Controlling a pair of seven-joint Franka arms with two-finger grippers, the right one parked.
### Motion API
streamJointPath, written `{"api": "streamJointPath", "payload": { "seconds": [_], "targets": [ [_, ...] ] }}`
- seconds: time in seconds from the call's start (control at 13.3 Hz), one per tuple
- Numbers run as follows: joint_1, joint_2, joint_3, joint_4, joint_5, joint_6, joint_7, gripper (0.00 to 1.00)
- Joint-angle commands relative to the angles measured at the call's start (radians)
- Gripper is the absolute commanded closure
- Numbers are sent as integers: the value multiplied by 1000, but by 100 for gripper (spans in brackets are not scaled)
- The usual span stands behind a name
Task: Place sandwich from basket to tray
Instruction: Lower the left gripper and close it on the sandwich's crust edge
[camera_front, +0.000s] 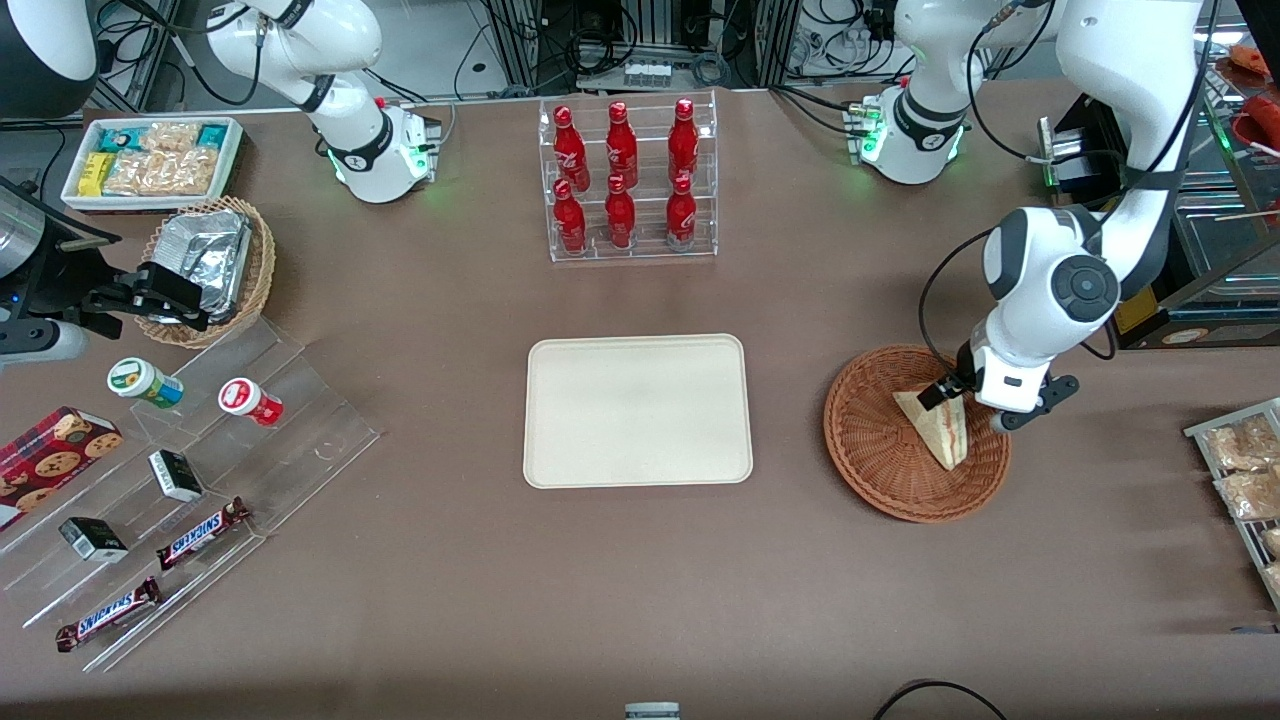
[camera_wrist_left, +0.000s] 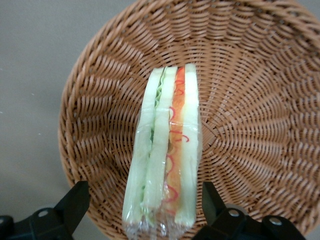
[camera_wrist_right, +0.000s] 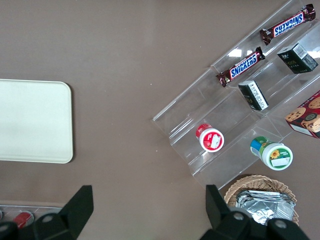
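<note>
The sandwich (camera_front: 940, 432) is a plastic-wrapped triangular wedge of white bread with red and green filling, lying in the reddish-brown wicker basket (camera_front: 880, 450) toward the working arm's end of the table. My left gripper (camera_front: 958, 392) hangs low over the basket, at the end of the sandwich farther from the front camera. In the left wrist view the sandwich (camera_wrist_left: 165, 150) lies between the two black fingers (camera_wrist_left: 75, 205), which stand wide apart on either side without touching it. The gripper (camera_wrist_left: 145, 207) is open. The cream tray (camera_front: 638, 410) lies bare at the table's middle, beside the basket (camera_wrist_left: 250, 100).
A clear rack of red bottles (camera_front: 628, 180) stands farther from the front camera than the tray. A stepped clear stand with snack bars and cups (camera_front: 170, 500), a tan basket of foil packets (camera_front: 205, 265) and a white bin (camera_front: 150, 160) lie toward the parked arm's end. Packets on a rack (camera_front: 1245, 470) lie beside the basket.
</note>
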Motion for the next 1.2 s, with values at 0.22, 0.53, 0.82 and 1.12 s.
{"api": "streamJointPath", "payload": {
  "seconds": [0.22, 0.53, 0.82, 1.12],
  "targets": [
    [-8, 2, -11, -2, -2, 17, -47, 100],
    [-11, -25, -11, 11, 5, -21, -39, 100],
    [-20, -77, -11, 94, 10, -181, -7, 100],
    [-72, -136, -10, 148, 30, -279, 1, 100]
  ]
}}
